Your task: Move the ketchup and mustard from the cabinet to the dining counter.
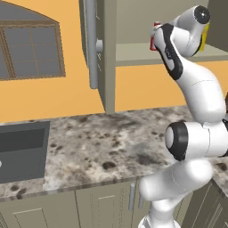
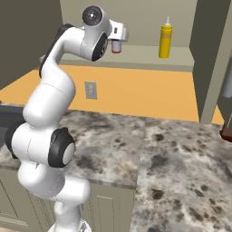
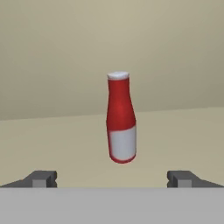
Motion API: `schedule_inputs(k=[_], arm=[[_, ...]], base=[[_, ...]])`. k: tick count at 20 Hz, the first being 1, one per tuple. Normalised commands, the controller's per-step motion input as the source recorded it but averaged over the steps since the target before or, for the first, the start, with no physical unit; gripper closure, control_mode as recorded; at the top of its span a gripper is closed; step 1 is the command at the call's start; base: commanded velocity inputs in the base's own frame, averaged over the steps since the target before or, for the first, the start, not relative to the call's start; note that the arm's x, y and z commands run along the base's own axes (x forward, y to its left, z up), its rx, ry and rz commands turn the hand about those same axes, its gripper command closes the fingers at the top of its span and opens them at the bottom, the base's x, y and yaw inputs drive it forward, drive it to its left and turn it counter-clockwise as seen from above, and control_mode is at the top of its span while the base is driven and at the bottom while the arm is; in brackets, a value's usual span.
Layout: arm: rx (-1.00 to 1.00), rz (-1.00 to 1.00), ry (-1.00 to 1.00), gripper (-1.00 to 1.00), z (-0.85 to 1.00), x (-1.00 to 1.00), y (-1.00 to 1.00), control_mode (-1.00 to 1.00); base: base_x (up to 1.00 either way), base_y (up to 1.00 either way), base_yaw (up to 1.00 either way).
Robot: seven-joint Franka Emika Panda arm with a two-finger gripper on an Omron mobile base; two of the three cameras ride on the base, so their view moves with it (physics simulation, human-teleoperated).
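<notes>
The ketchup (image 3: 121,118) stands upright on the pale shelf of the open cabinet (image 2: 136,54), straight ahead of my fingertips and centred between them, not yet touched. My gripper (image 3: 114,178) is spread wide and holds nothing; one finger (image 3: 41,178) sits well to each side of the bottle. The mustard (image 2: 166,41) stands upright further along the same shelf, well apart from me. The cabinet door (image 1: 92,40) with its grey bar handle hangs open beside me. Below me lies an orange wall (image 2: 136,90), then a speckled granite counter (image 2: 172,154); a dark basin, probably a sink (image 1: 22,149), is set in it.
</notes>
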Motion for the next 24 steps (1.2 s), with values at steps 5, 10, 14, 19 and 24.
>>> schedule_inputs(k=[5, 10, 14, 19, 24], arm=[[0.00, 0.00, 0.00, -1.00, 0.00, 0.35, 0.00, -1.00], [0.00, 0.00, 0.00, -1.00, 0.00, 0.35, 0.00, -1.00], [0.00, 0.00, 0.01, -1.00, 0.00, 0.33, 0.00, -1.00], [0.00, 0.00, 0.01, -1.00, 0.00, 0.28, -0.04, -1.00], [0.00, 0.00, 0.01, -1.00, 0.00, 0.27, -0.07, -1.00]], base=[[0.00, 0.00, 0.00], [0.00, 0.00, 0.00], [0.00, 0.00, 0.00], [0.00, 0.00, 0.00], [0.00, 0.00, 0.00]])
